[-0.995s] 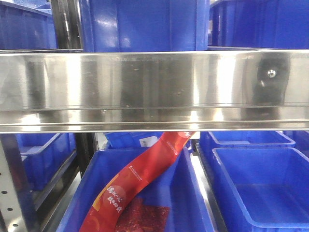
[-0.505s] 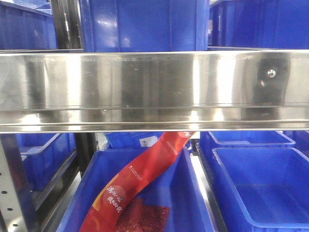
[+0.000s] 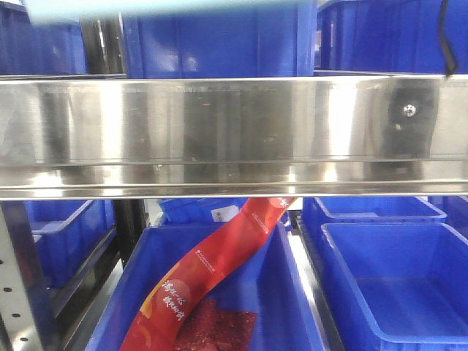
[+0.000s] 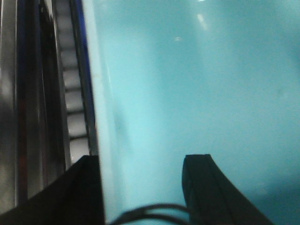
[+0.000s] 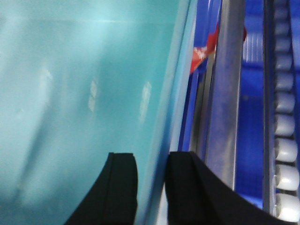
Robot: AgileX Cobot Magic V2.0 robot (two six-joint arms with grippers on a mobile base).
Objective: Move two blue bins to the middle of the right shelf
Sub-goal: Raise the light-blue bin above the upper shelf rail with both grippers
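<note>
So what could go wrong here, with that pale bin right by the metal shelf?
The jaws only straddle the thin walls of the pale bin, so it might tilt or slip. A black cable hangs close to the steel shelf beam and might snag there. The bin could also bump that beam.

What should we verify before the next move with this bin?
1. Right gripper straddles the bin wall, with a finger close on each side: ok.
2. Left gripper grip: wide gap between the fingers, contact unclear: cannot tell.
3. Bin level across both arms: cannot tell.
4. Clearance to the steel shelf beam, which fills the front view: cannot tell.
5. Black cable hangs at the front view's upper right, possible snag: cannot tell.
</note>
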